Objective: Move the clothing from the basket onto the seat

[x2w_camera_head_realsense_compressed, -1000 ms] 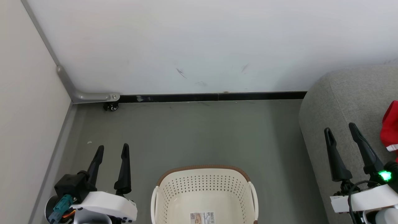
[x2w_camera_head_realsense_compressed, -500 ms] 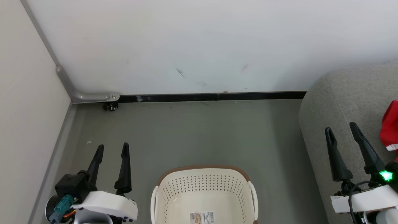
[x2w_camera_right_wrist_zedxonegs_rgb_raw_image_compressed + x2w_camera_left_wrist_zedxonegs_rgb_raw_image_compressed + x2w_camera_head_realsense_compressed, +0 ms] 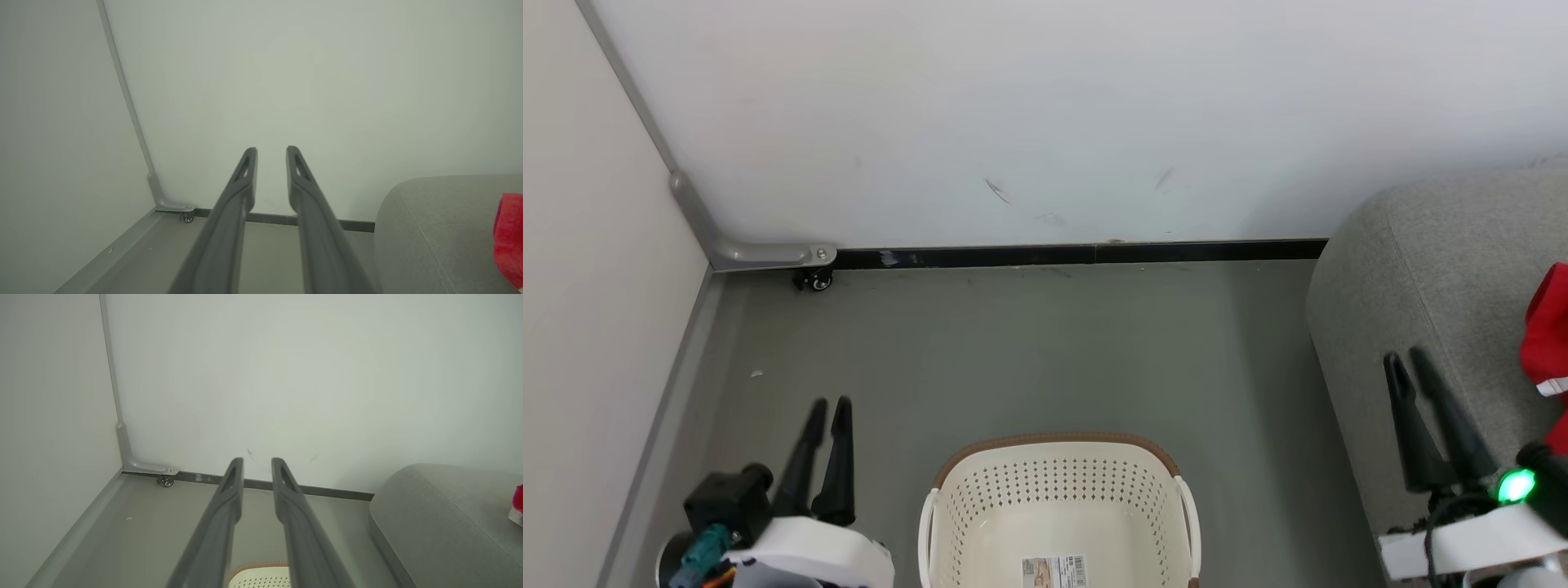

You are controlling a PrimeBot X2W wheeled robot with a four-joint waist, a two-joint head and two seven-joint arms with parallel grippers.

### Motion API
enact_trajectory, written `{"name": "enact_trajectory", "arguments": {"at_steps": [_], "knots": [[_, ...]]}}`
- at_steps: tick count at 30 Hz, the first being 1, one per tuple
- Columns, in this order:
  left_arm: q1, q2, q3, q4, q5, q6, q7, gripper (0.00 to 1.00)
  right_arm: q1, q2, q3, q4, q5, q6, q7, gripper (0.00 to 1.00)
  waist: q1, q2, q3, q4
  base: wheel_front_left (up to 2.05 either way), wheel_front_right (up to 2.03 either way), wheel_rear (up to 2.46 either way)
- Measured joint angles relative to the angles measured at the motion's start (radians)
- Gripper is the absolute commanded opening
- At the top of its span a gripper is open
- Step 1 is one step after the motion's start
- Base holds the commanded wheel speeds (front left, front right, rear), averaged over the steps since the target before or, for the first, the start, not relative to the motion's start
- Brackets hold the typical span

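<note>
The cream perforated basket (image 3: pixel 1058 439) stands on the floor at bottom centre; its inside holds nothing but a barcode label (image 3: pixel 1054 570). Red clothing (image 3: pixel 1547 335) with white trim lies on the grey seat (image 3: pixel 1429 269) at the right edge. My left gripper (image 3: pixel 830 403) hangs left of the basket, its fingers a narrow gap apart with nothing between them. My right gripper (image 3: pixel 1404 356) hovers over the seat's front left part, also narrowly open and holding nothing. The left wrist view shows the left gripper (image 3: pixel 257 460), the seat (image 3: pixel 441 514) and the basket's rim (image 3: pixel 261 564). The right wrist view shows the right gripper (image 3: pixel 271 149) and the clothing (image 3: pixel 508 241).
A white wall with a black baseboard (image 3: pixel 1086 254) closes the far side. A pale partition stands on the left, joined by a grey metal bracket (image 3: pixel 760 255) with a small caster (image 3: pixel 815 280). Grey floor (image 3: pixel 1029 351) lies between the basket and the wall.
Both grippers' fingers have drawn much closer together, and both arms have sunk slightly lower in the head view. The basket, seat and clothing have not moved.
</note>
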State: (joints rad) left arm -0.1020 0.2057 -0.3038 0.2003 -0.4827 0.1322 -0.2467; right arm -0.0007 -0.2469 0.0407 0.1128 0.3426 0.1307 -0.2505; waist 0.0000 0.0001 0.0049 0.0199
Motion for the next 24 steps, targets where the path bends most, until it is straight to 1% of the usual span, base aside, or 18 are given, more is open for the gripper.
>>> {"name": "enact_trajectory", "arguments": {"at_steps": [4, 8, 10, 20, 24], "knots": [[0.033, -0.02, -0.012, 0.044, -0.001, 0.0, 0.001, 0.0, 0.038, 0.03, 0.014, 0.044, 0.0, 0.0, 0.003, 0.0, 0.0, 0.0, 0.0, 0.0, 0.0, 0.0, 0.0], [0.041, -0.024, -0.006, 0.049, -0.024, -0.002, 0.008, 0.0, 0.047, 0.038, 0.016, 0.049, 0.026, 0.0, 0.003, 0.0, 0.0, -0.0001, 0.0, 0.0, 0.0, 0.0, 0.0], [0.041, -0.025, 0.001, 0.049, -0.05, -0.01, 0.015, 0.0, 0.047, 0.04, 0.016, 0.048, 0.044, 0.0, 0.004, 0.0, 0.0, 0.0, 0.0, 0.0, 0.0, 0.0, 0.0], [0.041, -0.041, 0.038, 0.048, -0.178, -0.033, 0.048, 0.0, 0.046, 0.056, 0.005, 0.049, 0.201, 0.0, 0.034, 0.0, 0.0002, 0.0, 0.0, -0.003, 0.0, 0.0, 0.0], [0.041, -0.049, 0.054, 0.048, -0.217, -0.046, 0.063, 0.0, 0.046, 0.063, -0.003, 0.05, 0.249, 0.0, 0.049, 0.0, 0.0012, 0.0, -0.001, -0.004, 0.0, 0.0, 0.0]]}}
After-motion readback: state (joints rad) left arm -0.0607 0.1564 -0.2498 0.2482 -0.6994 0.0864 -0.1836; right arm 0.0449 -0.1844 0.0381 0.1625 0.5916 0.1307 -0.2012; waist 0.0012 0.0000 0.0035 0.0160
